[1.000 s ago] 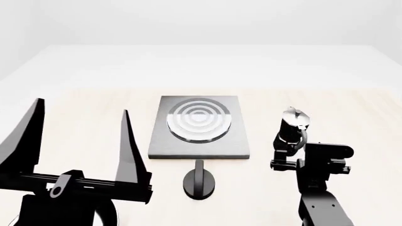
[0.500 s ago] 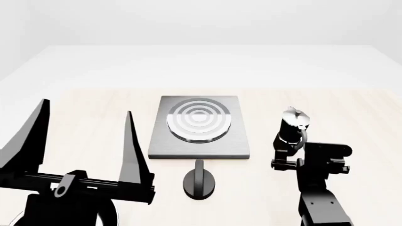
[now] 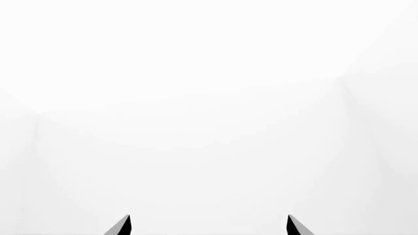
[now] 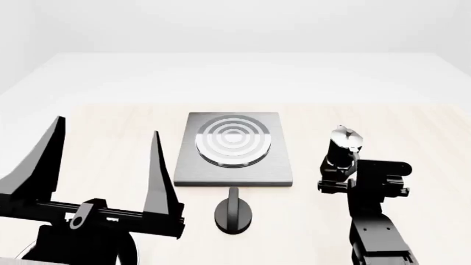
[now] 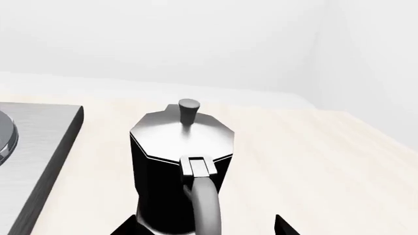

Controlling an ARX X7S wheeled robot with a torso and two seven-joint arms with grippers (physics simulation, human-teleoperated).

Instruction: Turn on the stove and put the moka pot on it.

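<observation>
On the tabletop (image 4: 110, 132) the pot (image 4: 343, 148) stands upright at 3 o'clock of the stove (image 4: 234, 149), apart from it. The right hand (image 4: 332, 175) sits at its handle, its fingertips straddling the pot's base; whether it grips, I cannot tell. The left hand (image 4: 107, 165) is wide, holding nothing. The knob (image 4: 234, 212) lies at the stove's 6 o'clock.

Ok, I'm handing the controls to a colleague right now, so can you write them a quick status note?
Left gripper: open, raised at the near left, holding nothing.
Right gripper: open, its fingers either side of the moka pot low down, handle toward it; no grasp yet.
Pot stands upright on the table, right of the stove, not on it.
Knob sits in front of the stove, untouched; whether the burner is on cannot be told.
Left: turn the knob, grasp the pot, set it on the burner rings.
</observation>
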